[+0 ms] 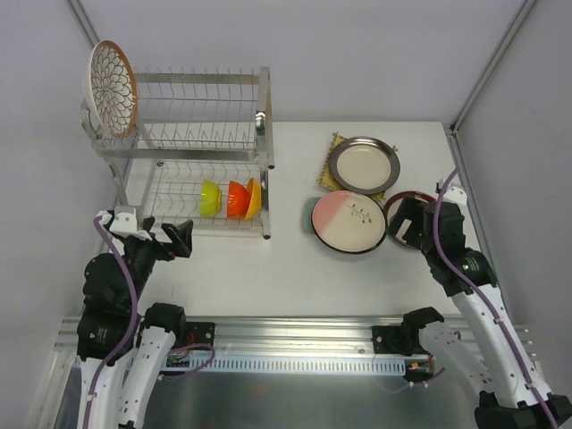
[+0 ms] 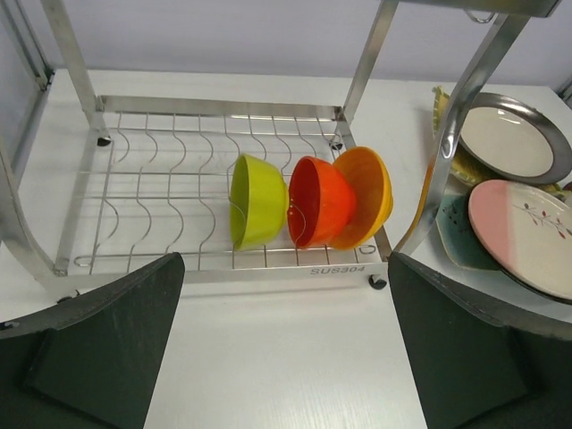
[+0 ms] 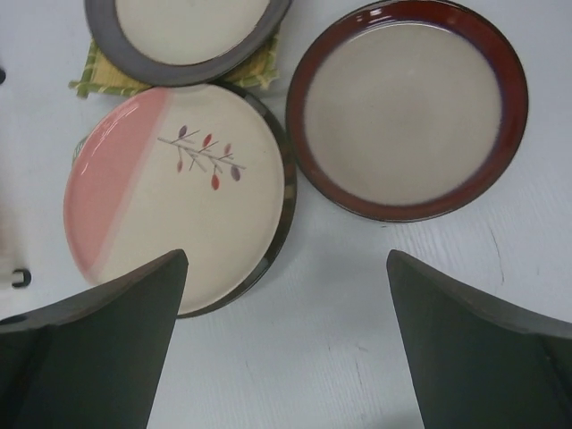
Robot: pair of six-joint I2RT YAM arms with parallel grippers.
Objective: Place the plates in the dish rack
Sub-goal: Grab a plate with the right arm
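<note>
Shiny silver two-tier wire dish rack [image 1: 206,134], with a brown-rimmed petal-pattern round plate [image 1: 112,89] upright in its upper tier. Pink-and-white round plate [image 1: 350,222], dark-rimmed cream round plate [image 1: 363,164] and red-rimmed round plate [image 3: 407,107] lie on the white table [image 1: 295,268]. Left gripper [image 1: 179,241] and right gripper [image 3: 286,259]: jaws spread, empty.
</note>
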